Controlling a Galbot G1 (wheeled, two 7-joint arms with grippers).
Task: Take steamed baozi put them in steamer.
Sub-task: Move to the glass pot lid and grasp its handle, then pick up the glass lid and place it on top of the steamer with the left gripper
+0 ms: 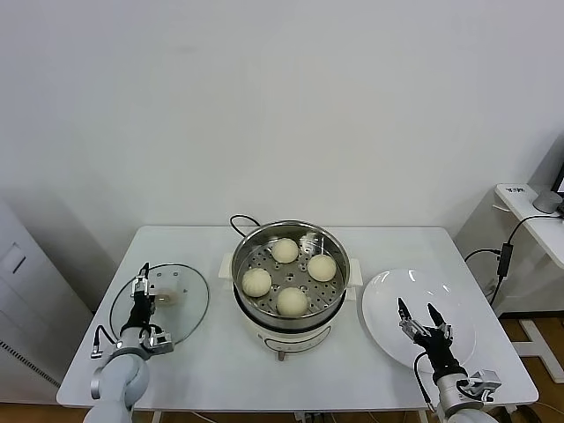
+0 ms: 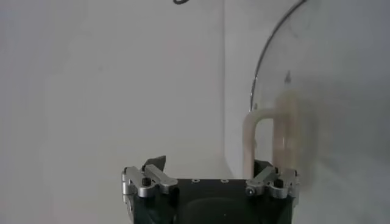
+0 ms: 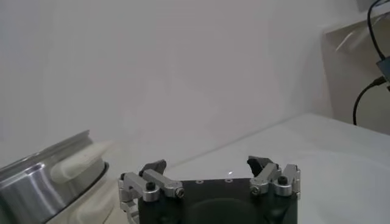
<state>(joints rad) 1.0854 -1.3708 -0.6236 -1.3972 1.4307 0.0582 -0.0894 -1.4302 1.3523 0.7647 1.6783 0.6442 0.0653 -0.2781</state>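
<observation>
The steamer (image 1: pixel 291 264), a shiny steel pot on a white base, stands mid-table. Several round cream-white baozi lie on its perforated floor, among them ones at the back (image 1: pixel 285 250), the right (image 1: pixel 322 267) and the front (image 1: pixel 292 301). My left gripper (image 1: pixel 141 280) stands open and empty at the left over the edge of the glass lid (image 1: pixel 176 308). In the left wrist view, the left gripper (image 2: pixel 208 165) faces the lid's cream handle (image 2: pixel 268 140). My right gripper (image 1: pixel 418 308) hangs open and empty over the white plate (image 1: pixel 388 295). The right wrist view shows the right gripper (image 3: pixel 207 164) with the steamer (image 3: pixel 42 176) off to one side.
The steamer's black cord (image 1: pixel 242 220) loops behind the pot. The white table (image 1: pixel 211 361) ends close in front of both arms. A side table (image 1: pixel 529 211) with cables stands at the right, and a white cabinet (image 1: pixel 18 282) at the left.
</observation>
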